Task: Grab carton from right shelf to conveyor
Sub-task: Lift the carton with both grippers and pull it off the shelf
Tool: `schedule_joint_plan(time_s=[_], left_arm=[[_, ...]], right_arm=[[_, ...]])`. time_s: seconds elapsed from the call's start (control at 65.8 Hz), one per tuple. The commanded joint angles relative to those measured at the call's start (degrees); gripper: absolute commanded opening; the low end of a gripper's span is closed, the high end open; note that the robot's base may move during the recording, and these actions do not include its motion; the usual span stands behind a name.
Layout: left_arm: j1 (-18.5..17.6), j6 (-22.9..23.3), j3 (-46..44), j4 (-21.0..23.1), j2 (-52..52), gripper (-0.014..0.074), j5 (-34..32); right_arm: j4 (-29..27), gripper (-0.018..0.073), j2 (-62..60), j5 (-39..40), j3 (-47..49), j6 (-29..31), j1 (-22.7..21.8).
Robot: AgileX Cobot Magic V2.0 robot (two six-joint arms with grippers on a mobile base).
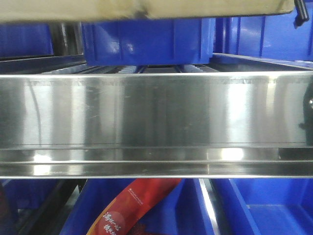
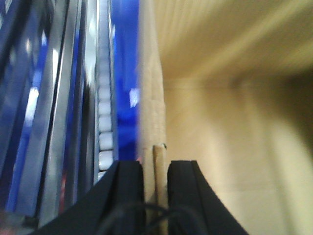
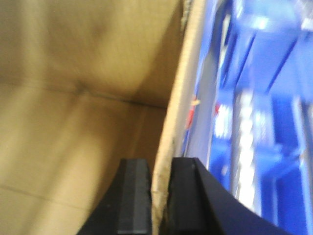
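We're holding the carton (image 1: 146,7) by two walls: left gripper (image 2: 155,169) and right gripper (image 3: 161,169) each clenching a cardboard edge. Carton's riding above the shelf (image 1: 156,112) rail, fronting a bin (image 1: 146,44).

Plain brown cardboard carton (image 1: 73,10) above the broad shiny steel rail of the shelf (image 1: 156,112)
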State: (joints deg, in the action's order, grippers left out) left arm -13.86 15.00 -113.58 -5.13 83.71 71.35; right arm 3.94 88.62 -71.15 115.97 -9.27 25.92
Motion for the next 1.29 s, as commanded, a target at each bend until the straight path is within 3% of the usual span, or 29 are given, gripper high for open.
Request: schedule_joint_plan(time_s=[0.0, 0.198, 0.471, 0.624, 1.278], left_arm=[[-1.94, 0.29, -0.01, -2.25, -3.54, -0.0020, -1.39], [-7.97, 0.88, 7.16, -4.21, -8.52, -0.0020, -1.39], [-12.18, 3.43, 11.26, -4.00, -10.43, -0.0020, -1.39], [-12.29, 3.43, 11.35, -4.11, -10.19, -0.0020, -1.39], [-12.29, 3.43, 11.35, -4.19, -10.19, -0.0020, -1.39]], right_arm=[[0.90, -0.0066, -4.79, 1.18, -4.26, 0.71, -0.03], [0.03, -0.0066, -12.74, 1.18, -14.15, 0.71, 0.07], [-4.53, -0.0066, -14.45, 3.53, -16.64, 0.71, 0.07], [-5.39, -0.0066, -14.45, 7.42, -16.64, 0.71, 0.07], [-5.39, -0.0066, -14.45, 7.36, -16.64, 0.71, 0.07]])
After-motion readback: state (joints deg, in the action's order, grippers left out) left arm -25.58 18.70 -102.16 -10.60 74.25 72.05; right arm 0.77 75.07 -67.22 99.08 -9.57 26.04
